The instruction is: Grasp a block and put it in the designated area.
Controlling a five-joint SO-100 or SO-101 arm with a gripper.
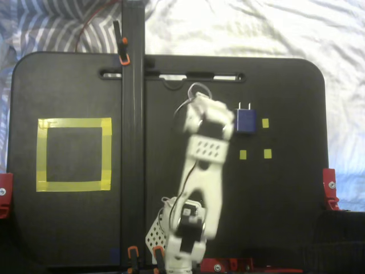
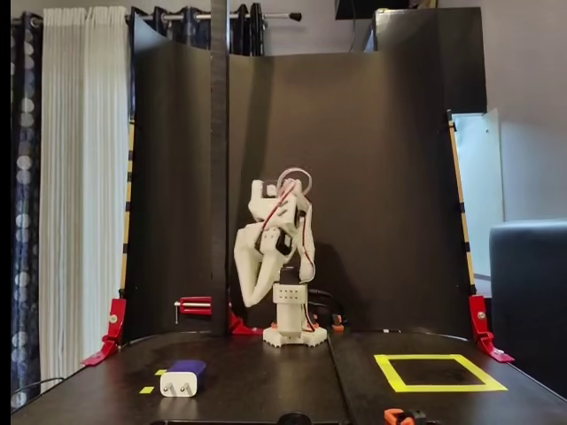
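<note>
The gripper [image 1: 219,120] hangs raised above the worktop [image 1: 285,188], clenched shut. The block [image 1: 246,120] lies just beside it in a fixed view, the designated area [image 1: 73,154] well away on its other side.

— Can you read the gripper [image 1: 197,108]?
— Yes. From above it blurs into the white arm [image 1: 199,171], but the jaws are shut.
— The block [image 1: 247,121]?
— The arm covers its left edge; its prongs are tiny.
— And the low view?
— Two small yellow markers show; the block [image 2: 183,378] hides any others.
</note>
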